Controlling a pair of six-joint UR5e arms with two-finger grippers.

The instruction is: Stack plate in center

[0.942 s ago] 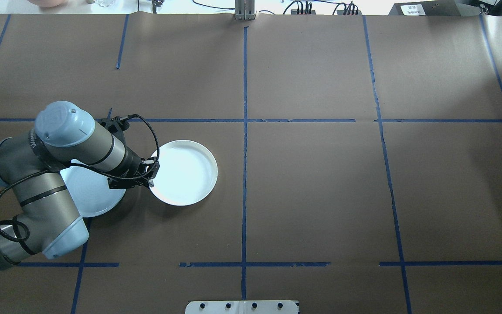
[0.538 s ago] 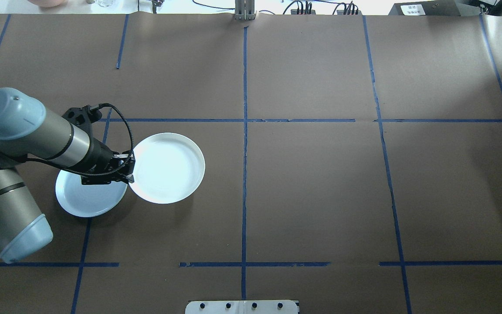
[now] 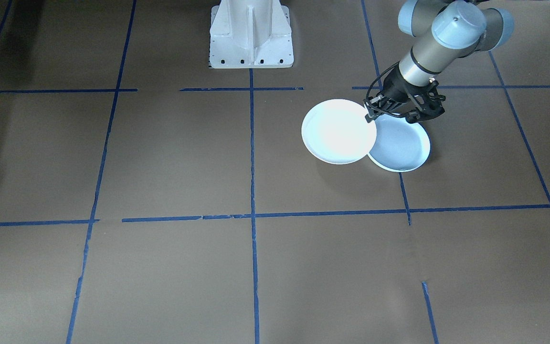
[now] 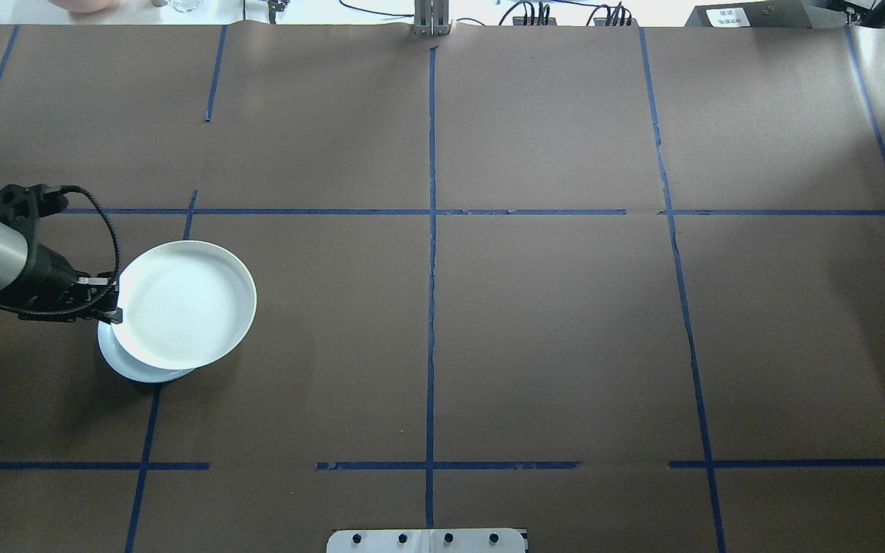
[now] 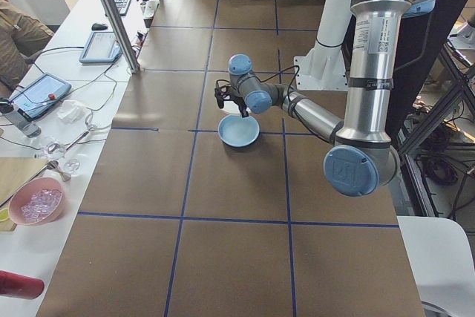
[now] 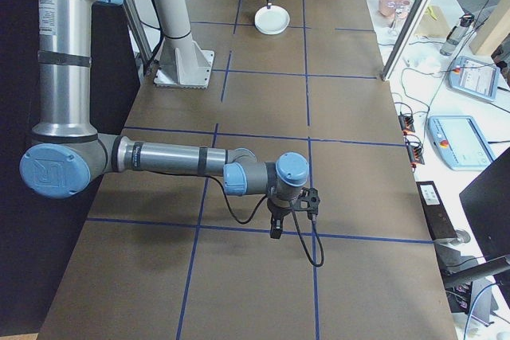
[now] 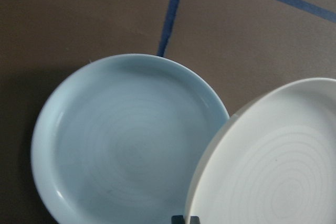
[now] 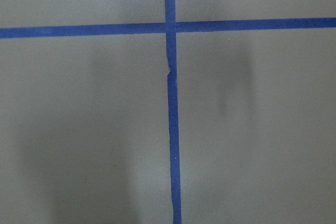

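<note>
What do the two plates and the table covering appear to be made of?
White plate: probably glazed ceramic or melamine; it is glossy, with strong glare in the front-facing view and faint concentric rings in the left wrist view. Pale blue plate: likely the same ware, smooth with a soft sheen and faint rings. Table covering: matte brown paper, with visible sheet seams and blue tape lines.

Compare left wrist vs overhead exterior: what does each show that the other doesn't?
Left wrist only: faint concentric rings inside the grey-blue plate, with most of its inside uncovered.
Overhead only: the left gripper clamped on the rim of the white plate, which hides most of the grey-blue plate.
Both: the two plates overlapping, and blue tape on the brown table cover.
</note>
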